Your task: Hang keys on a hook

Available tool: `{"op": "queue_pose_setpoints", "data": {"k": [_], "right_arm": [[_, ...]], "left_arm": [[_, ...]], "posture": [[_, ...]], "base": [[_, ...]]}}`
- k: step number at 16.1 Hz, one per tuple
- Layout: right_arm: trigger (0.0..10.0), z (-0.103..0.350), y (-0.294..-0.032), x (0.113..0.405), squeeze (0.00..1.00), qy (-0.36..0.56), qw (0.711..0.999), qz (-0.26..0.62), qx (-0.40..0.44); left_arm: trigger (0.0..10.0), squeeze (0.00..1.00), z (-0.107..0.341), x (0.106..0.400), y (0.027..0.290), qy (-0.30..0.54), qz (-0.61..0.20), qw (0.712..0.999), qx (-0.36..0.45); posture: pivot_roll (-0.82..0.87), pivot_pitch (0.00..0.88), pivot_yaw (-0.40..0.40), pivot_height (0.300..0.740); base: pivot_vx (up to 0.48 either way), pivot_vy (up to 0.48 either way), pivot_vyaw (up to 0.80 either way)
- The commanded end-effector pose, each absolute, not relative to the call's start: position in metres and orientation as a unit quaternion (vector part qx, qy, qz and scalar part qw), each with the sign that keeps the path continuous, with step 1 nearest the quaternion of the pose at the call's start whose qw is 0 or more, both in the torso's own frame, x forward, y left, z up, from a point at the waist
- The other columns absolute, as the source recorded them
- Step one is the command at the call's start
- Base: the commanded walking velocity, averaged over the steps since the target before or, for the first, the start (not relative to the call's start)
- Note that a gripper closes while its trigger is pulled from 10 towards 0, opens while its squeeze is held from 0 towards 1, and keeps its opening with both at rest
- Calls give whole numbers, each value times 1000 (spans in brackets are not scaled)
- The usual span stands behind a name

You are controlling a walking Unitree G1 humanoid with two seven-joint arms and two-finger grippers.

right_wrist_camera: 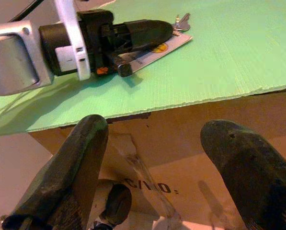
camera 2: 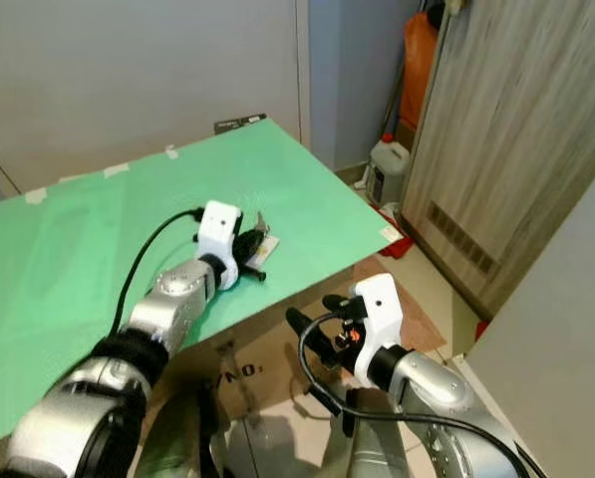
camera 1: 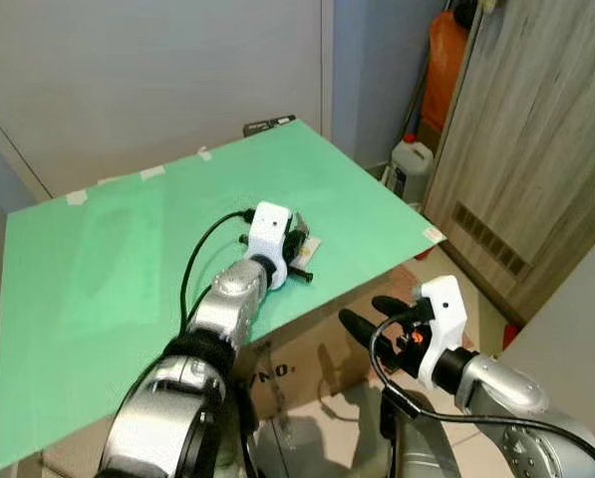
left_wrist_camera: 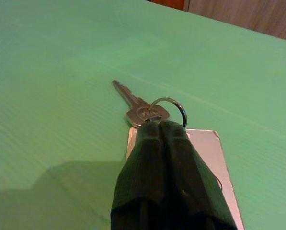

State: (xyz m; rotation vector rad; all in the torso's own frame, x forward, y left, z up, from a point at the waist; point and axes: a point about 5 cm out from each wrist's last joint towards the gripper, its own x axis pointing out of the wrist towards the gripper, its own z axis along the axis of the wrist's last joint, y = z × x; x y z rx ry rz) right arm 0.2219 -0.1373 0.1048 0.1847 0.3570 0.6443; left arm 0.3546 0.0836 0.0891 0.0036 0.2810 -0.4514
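A: Which step are we at?
B: Pickup: our left gripper [left_wrist_camera: 159, 125], fingers pressed together on the key ring [left_wrist_camera: 167, 111], keys [left_wrist_camera: 135, 103] lying on the green table [camera 1: 108, 259].
A: Next?
B: Lift, then find a hook. Our right gripper [right_wrist_camera: 157, 143] waits beside the table edge, fingers spread.

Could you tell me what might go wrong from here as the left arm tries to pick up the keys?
1. The left gripper has its jaws shut at the key ring, with little of it between them; the keys may slip out when lifted.
2. The white card lies under the jaws and could drag across the green board or come up too.
3. This happens near the board's edge, so dropped keys could fall off.
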Motion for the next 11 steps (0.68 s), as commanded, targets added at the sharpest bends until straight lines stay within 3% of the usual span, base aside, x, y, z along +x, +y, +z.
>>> {"op": "queue_pose_setpoints", "data": {"k": [1,7,11], "right_arm": [[10000,105,-136,223,0,171,928,317,91],[10000,105,-136,227,0,172,927,322,90],[10000,104,-134,228,0,172,926,325,90]], "left_arm": [[10000,0,67,342,90,194,-213,958,2],[10000,0,68,317,95,203,-197,959,22],[10000,0,98,325,106,131,-163,974,86]], "posture": [[-181,0,94,574],[-156,0,79,574],[-152,0,75,574]], "base": [[0,0,0],[0,0,0],[0,0,0]]}}
